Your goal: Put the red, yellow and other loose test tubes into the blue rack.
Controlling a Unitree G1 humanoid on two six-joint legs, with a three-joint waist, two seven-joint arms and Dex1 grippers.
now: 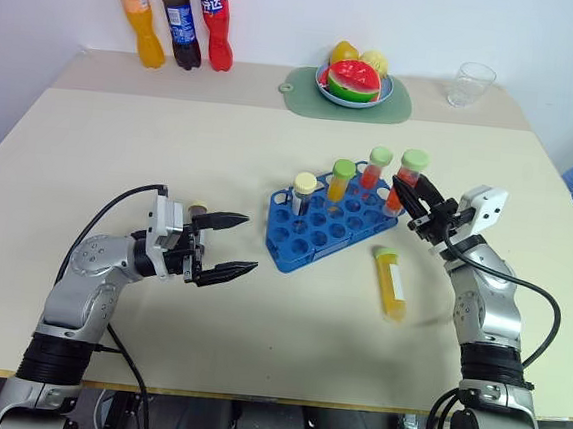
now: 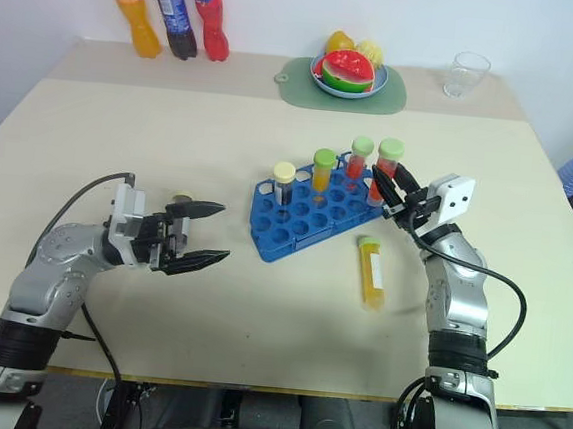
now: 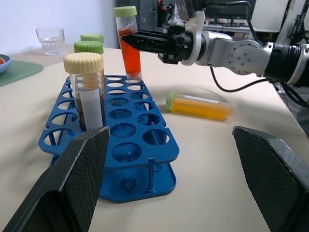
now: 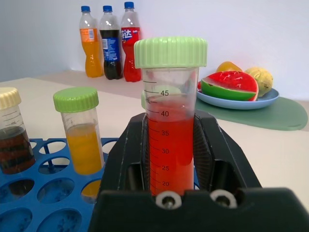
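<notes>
pinching the red tube [image 4: 172, 145], the right pincer [image 1: 409, 197] hovers over the blue rack [image 1: 309, 239]; left pincer [image 1: 232, 244] spread.

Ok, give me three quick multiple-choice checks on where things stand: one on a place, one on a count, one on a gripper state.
1. Where is the yellow tube with the white label?
A. lying on the table beside the blue rack
B. standing in the rack
C. in the left gripper

2. How many soda bottles stand at the table's far edge?
A. two
B. three
C. four

3. The right gripper is:
A. open, holding nothing
B. shut on the red tube
C. shut on the rack

Answers: 1 A, it lies flat beside the rack. 2 B, orange, dark, red. 3 B, fingers clamp it.
</notes>
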